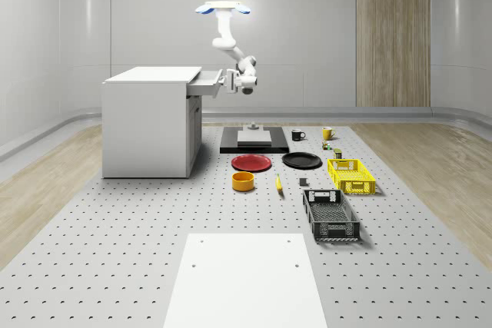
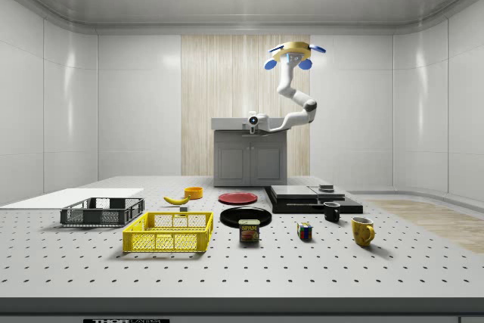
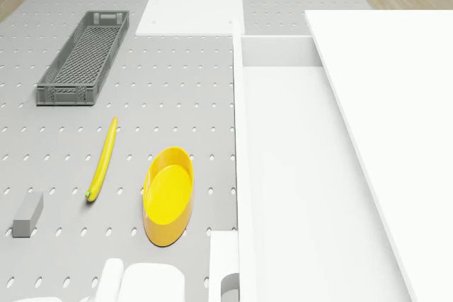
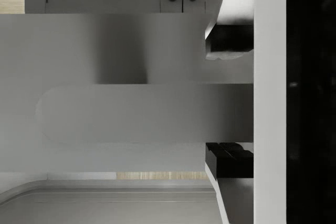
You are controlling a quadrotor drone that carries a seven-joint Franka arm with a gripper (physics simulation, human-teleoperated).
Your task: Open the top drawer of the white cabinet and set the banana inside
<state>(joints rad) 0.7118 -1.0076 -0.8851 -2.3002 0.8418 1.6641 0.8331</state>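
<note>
The white cabinet (image 1: 146,124) stands at the whole-scene view's left, its top drawer (image 1: 206,82) pulled partly out; the drawer's white inside (image 3: 304,175) is bare. My gripper (image 1: 229,81) is at the drawer's front, open, its fingers (image 4: 228,40) straddling the rounded handle (image 4: 131,114); one pad touches the bar, the other stands slightly apart. The drone (image 1: 222,8) hovers high above the floor just in front of the drawer. The banana (image 1: 279,184) lies on the perforated floor beside a yellow bowl (image 3: 168,192), well below and away from the gripper, also seen as banana (image 3: 103,157).
A red plate (image 1: 251,163) and a black plate (image 1: 301,160) lie near the bowl. A yellow basket (image 1: 351,175) and a grey crate (image 1: 330,215) sit to the whole-scene view's right. A black platform (image 1: 254,140) and two mugs stand farther back.
</note>
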